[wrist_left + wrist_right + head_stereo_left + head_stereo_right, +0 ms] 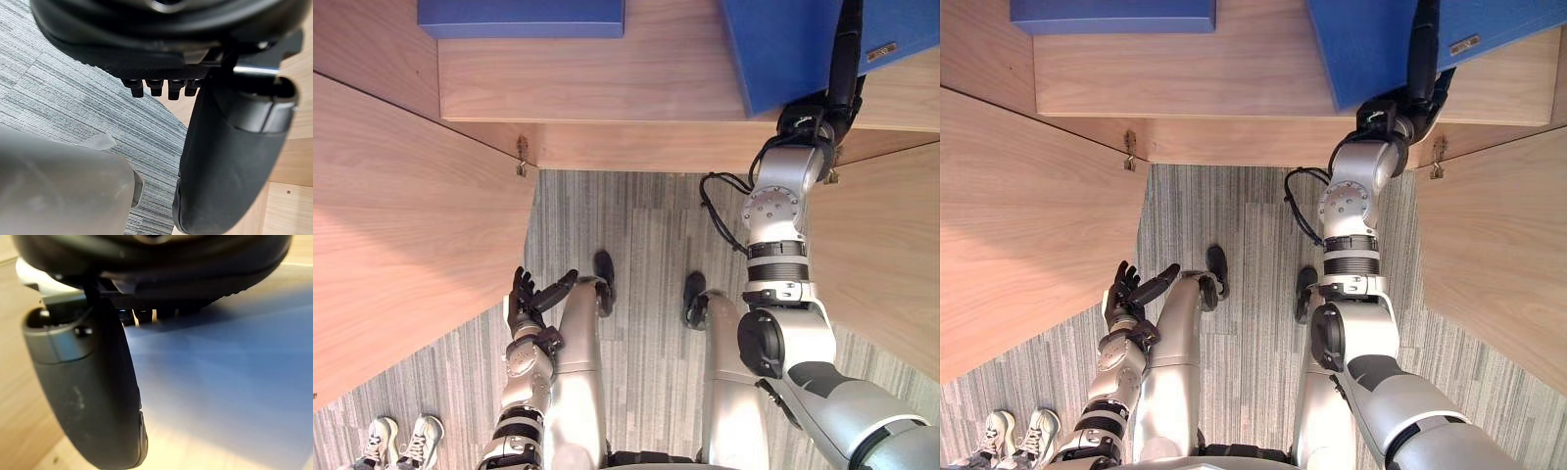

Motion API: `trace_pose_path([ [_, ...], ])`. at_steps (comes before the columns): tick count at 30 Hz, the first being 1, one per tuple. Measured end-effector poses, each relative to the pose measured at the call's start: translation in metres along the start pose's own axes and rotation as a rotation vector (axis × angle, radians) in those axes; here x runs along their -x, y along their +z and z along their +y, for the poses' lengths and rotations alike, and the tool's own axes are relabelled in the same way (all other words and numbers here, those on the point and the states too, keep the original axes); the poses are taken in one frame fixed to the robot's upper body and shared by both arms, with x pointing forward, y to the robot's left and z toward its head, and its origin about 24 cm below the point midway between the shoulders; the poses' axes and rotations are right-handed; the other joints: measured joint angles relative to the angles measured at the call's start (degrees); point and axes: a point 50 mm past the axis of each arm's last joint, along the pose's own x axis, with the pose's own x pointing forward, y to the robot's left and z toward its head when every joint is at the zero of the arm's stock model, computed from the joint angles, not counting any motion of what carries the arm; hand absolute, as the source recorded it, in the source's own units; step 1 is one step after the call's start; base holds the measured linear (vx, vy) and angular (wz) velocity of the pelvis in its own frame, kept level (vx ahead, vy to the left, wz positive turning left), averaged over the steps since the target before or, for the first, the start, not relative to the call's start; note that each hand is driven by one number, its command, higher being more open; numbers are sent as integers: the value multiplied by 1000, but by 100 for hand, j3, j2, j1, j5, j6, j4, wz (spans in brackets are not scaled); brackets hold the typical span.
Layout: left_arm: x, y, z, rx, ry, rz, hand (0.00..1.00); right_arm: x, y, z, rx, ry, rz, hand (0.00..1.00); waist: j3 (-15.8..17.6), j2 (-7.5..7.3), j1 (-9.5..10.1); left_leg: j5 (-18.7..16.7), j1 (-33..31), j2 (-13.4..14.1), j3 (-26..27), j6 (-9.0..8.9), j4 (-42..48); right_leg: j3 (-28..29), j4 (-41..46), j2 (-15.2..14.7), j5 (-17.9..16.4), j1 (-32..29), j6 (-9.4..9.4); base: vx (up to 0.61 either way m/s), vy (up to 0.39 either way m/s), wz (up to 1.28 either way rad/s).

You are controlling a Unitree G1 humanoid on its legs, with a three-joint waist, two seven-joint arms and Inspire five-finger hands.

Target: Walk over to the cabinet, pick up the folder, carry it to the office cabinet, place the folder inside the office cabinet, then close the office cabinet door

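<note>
At 7 o'clock, far corner: one pair of white sneakers (401, 436) of a person, on grey striped carpet (636, 245). At 9 o'clock: left light-wood cabinet door (401, 225), swung open. Just right of it, low at 7 o'clock: left hand (524, 302), spread and relaxed, holding nothing, well apart from any folder. At 11 o'clock: first flat blue rectangular folder (521, 18), lying square on the light-wood shelf (597, 83), untouched. At 1 o'clock: second flat blue folder (778, 54), skewed on the same shelf, near corner reaching the shelf's front edge. Right hand (845, 59) laid on its near edge, reaching toward 12 o'clock; blue face directly past the hand in the right wrist view. Spread or clamping: cannot tell. At 3 o'clock: right light-wood cabinet door (891, 255), open too.

Key relation: second flat blue folder directly under right hand, no gap to close; left hand far off toward 7 o'clock, so right arm clearly nearer. Long axis of that folder cut off at the frame edge, cannot tell.

Count: two folders, two doors, one shelf, one pair of sneakers.

Judged: lifting or setting down, unclear which; doors not yet closed.
</note>
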Motion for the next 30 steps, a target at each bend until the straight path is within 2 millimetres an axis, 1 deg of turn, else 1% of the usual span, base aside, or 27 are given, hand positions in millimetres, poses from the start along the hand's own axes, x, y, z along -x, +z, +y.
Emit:
trace_pose_path([
  [2,0,-1,-1,4,-1,3,100,2,-4,9,74,90,10,100,-22,36,0,1,3,12,4,-1,-12,2,-26,12,2,3,-3,0,0,0],
  [6,0,-1,-1,7,-1,2,100,9,-16,19,188,212,56,100,-23,37,0,1,17,43,4,-2,-16,-4,-55,44,6,22,-7,1,-14,-2],
  [8,0,-1,-1,16,0,5,100,11,-22,24,278,290,79,100,-24,36,-1,1,54,60,4,-2,-40,-13,-99,60,15,72,-16,0,0,0],
  [9,0,-1,-1,17,-1,7,100,12,-24,24,302,307,87,100,-24,36,-3,1,73,63,4,-2,-48,-16,-115,64,18,94,-17,0,0,0],
  [12,1,-5,0,20,-10,21,100,12,-38,17,461,383,145,100,-55,36,-11,1,170,95,3,-3,-108,-37,-230,98,53,213,-31,-6,-16,-3],
  [15,-1,-8,0,10,-26,37,100,9,-42,15,614,474,163,100,-67,34,-27,55,285,88,85,10,-269,-16,-363,85,119,306,-26,-4,-20,-1],
  [16,-1,-8,0,9,-26,40,100,8,-42,15,624,480,168,100,-67,34,-28,64,307,88,97,9,-295,-13,-389,85,132,320,-27,0,0,0],
  [17,-1,-12,1,4,-24,54,100,6,-43,13,680,506,174,0,-75,33,-44,102,368,85,123,9,-400,-20,-496,85,182,377,-26,0,0,0],
  [20,0,-17,1,-24,-50,75,100,0,-41,3,844,563,182,0,-176,27,-69,180,430,66,140,11,-594,-51,-703,76,266,461,-21,7,-9,2],
  [21,0,-18,1,-33,-55,79,100,-2,-39,2,875,571,183,0,-177,27,-73,186,453,61,141,14,-617,-57,-728,69,271,487,-20,16,-16,6],
  [23,1,-20,2,-43,-70,89,100,-8,-35,-6,991,599,181,0,-178,26,-103,197,527,34,141,24,-688,-86,-796,32,276,570,-14,16,-17,8],
  [26,0,-21,3,-64,-80,95,100,-13,-32,-15,1078,605,182,0,-180,22,-110,198,572,28,156,23,-723,-129,-841,1,278,648,-11,25,-19,6],
  [30,1,-24,4,-81,-88,108,100,-13,-33,-22,1104,609,204,0,-182,18,-101,199,630,27,208,24,-771,-132,-900,-21,286,704,2,4,-5,1],
])
